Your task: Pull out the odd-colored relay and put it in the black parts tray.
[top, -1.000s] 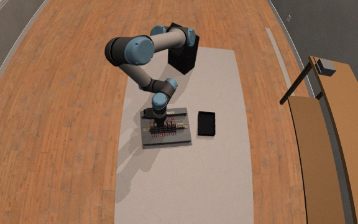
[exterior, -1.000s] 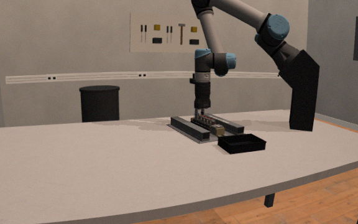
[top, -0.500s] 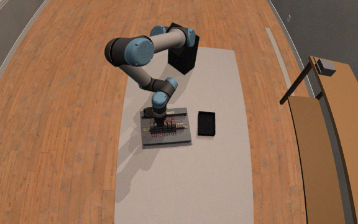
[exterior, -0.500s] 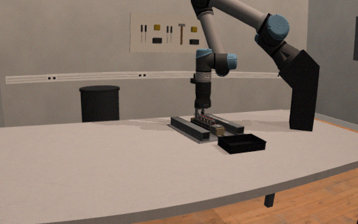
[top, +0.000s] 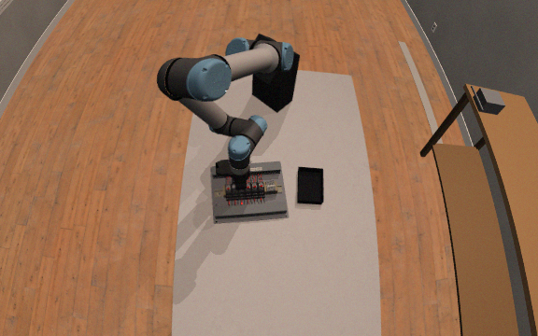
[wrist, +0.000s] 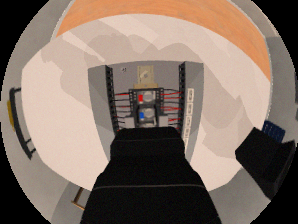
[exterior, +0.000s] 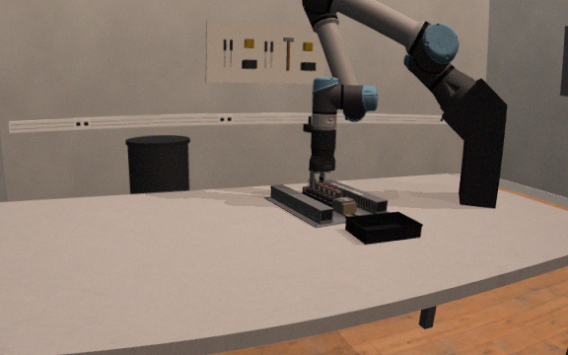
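Note:
My gripper (exterior: 317, 183) (wrist: 146, 110) points down over the relay row and is shut on the blue-button relay (wrist: 148, 114), with one finger at each side. That relay is in line with the row; whether it has left its socket I cannot tell. A red-button relay (wrist: 146, 97) sits beside it, and several more with red buttons show in the top view. The gripper body hides the rest of the row in the wrist view. The relay panel (top: 250, 211) (wrist: 168, 73) looks flat on the table. The black parts tray (top: 310, 203) (exterior: 391, 235) looks empty.
Two raised grey wire ducts (exterior: 299, 202) run along the panel's long sides, with thin red and black wires between them and the relays. A tan block (exterior: 345, 206) stands at the row's tray end. The tray is a short gap away from the panel.

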Robot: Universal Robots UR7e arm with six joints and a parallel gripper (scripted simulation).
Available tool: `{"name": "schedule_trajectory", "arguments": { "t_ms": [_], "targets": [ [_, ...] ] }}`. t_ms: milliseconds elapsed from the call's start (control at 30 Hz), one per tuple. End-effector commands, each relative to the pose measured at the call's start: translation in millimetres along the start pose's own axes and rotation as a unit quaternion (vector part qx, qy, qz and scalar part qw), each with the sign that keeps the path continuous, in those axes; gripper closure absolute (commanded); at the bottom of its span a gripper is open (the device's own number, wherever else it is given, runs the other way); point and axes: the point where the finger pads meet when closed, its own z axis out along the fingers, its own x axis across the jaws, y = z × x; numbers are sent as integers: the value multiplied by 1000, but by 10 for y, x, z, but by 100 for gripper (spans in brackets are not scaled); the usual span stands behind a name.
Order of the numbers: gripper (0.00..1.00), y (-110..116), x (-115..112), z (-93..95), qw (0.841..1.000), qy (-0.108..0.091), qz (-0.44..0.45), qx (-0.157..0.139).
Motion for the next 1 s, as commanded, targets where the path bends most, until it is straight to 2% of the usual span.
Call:
{"name": "schedule_trajectory", "arguments": {
  "t_ms": [0, 967],
  "targets": [
    [100, -1, -1, -5, 1000, -7, 0, 0],
    [100, -1, 10, -7, 1000, -26, 0, 0]
  ]
}}
